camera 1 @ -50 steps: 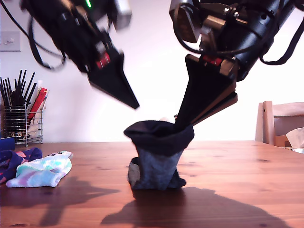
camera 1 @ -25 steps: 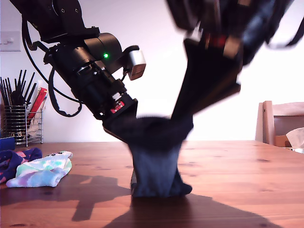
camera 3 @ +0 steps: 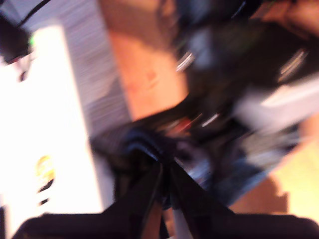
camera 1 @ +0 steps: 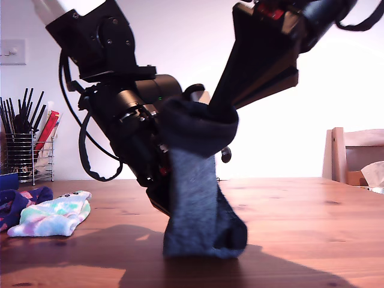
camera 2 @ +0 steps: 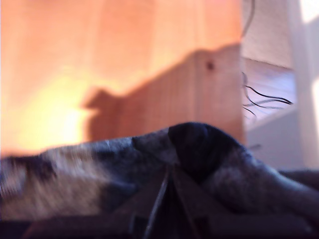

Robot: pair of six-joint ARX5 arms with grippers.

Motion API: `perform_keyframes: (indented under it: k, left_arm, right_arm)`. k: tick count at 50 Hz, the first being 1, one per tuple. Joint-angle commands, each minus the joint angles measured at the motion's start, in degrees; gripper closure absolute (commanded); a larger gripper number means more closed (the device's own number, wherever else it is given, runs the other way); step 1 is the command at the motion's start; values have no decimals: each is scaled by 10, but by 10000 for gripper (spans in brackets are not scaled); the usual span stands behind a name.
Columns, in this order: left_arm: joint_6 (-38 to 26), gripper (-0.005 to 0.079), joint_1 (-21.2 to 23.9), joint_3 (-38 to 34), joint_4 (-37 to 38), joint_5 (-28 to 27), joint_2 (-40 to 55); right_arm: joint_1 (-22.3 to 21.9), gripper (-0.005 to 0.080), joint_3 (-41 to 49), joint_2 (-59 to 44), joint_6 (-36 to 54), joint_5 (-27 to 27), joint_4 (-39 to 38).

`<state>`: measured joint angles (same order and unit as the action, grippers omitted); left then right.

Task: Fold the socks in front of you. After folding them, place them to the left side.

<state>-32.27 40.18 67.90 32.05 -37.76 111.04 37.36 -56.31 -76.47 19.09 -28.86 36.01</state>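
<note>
Here, both my first hand and my second hand are clamped on a dark grey sock whose toe rests on the table

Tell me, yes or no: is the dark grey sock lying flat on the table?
No: the dark grey sock hangs upright, its top lifted and only its lower end on the table.

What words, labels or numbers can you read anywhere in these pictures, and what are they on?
None can be read.
Red label on the arm at the exterior view's top: too small and blurred.
Red packet in the wire holder: no legible print.
Yellow mark in the second wrist view: blurred.
</note>
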Motion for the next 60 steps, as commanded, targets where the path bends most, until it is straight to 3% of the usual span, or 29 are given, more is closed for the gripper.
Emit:
perform_keyframes:
  k: [1,7,31,60]
  left_arm:
    - [-2,762,3,-11,9,-8,-1]
    - [-8,762,3,-12,27,-9,-1]
    - [-7,762,28,-12,60,-41,-1]
    - [-7,751,-30,-11,61,30,-37]
  right_arm:
    - [-8,763,7,-6,-2,13,-13]
    - [-19,763,7,-6,-2,41,-26]
    - [-30,763,7,-43,4,44,-42]
    - [-37,763,7,-44,9,44,-36]
